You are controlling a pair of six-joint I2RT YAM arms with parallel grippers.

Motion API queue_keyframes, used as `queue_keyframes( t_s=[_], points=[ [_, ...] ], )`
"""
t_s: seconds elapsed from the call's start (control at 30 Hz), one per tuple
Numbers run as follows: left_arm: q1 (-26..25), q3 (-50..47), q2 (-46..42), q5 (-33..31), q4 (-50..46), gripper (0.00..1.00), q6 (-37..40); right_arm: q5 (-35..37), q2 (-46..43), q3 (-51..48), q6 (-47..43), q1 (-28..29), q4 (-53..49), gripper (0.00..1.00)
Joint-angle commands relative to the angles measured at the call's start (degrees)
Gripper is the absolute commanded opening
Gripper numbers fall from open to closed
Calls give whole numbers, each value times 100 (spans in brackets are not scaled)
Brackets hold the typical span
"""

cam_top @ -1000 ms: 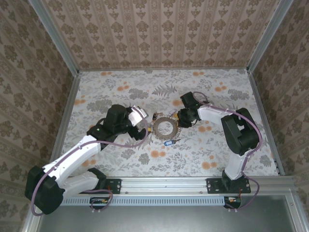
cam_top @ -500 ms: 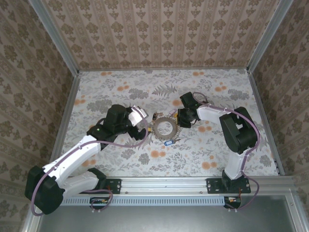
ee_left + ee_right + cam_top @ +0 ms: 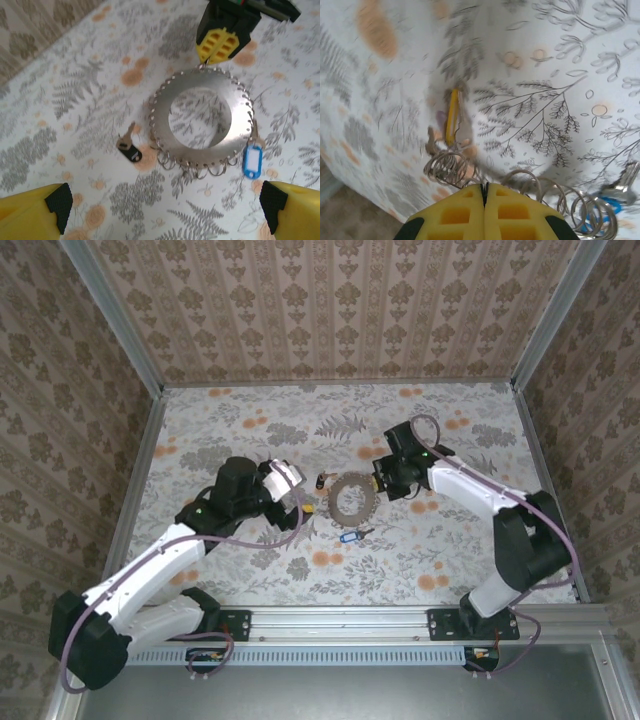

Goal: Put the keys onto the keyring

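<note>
The keyring (image 3: pixel 350 500) is a flat grey metal hoop with small wire loops along its rim, held up off the table; it appears large in the left wrist view (image 3: pixel 161 125). My right gripper (image 3: pixel 385 485) is shut on its far-right rim, the yellow fingertips (image 3: pixel 217 44) meeting at the edge. In its own view the gripper (image 3: pixel 484 192) is pressed shut among the wire loops (image 3: pixel 445 167). A black-headed key (image 3: pixel 321 479) (image 3: pixel 129 148) lies loose just left of the ring. A key with a blue tag (image 3: pixel 350 536) (image 3: pixel 251 160) lies at the ring's near edge. My left gripper (image 3: pixel 303 498) (image 3: pixel 164 210) stands wide open left of the ring, holding nothing.
The flower-print tabletop (image 3: pixel 250 430) is walled by patterned panels (image 3: pixel 340 310) behind and at both sides. An aluminium rail (image 3: pixel 340 620) runs along the near edge. Open tabletop lies behind and to the right of the ring.
My right gripper has closed on the ring's rim and its arm has swung outward to the right. The ring has shifted slightly right. The left gripper has not moved, still open.
</note>
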Motion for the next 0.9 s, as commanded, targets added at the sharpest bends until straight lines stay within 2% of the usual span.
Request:
queue_keyframes(
  t_s=[0.0, 0.13, 0.2, 0.3, 0.47, 0.57, 0.7, 0.87],
  points=[
    [-38, -181, -455, 491, 484, 99, -104, -21, -522, -244, -1970, 47, 66, 0],
    [-71, -385, -717, 878, 1086, 98, -183, -181, -1147, -98, -4127, 268, 107, 0],
    [-122, -393, -693, 965, 1221, 98, -168, -72, -1415, 63, -4838, 463, -89, 0],
    [-258, -413, -526, 959, 1445, 97, -175, -283, -1701, 177, -5633, 717, -103, 0],
    [-630, -764, -233, 710, 2388, 97, -317, -559, -1788, 388, -6944, 1170, -531, 0],
    [-645, -907, -72, 700, 2799, 95, -560, -701, -1848, 372, -7815, 1355, -647, 0],
    [-662, -1079, 147, 803, 3049, 93, -805, -967, -1978, 350, -8505, 1442, -690, 0],
    [-760, -1174, 205, 882, 2983, 90, -834, -1487, -2105, 329, -8675, 1468, -601, 0]
  ],
)
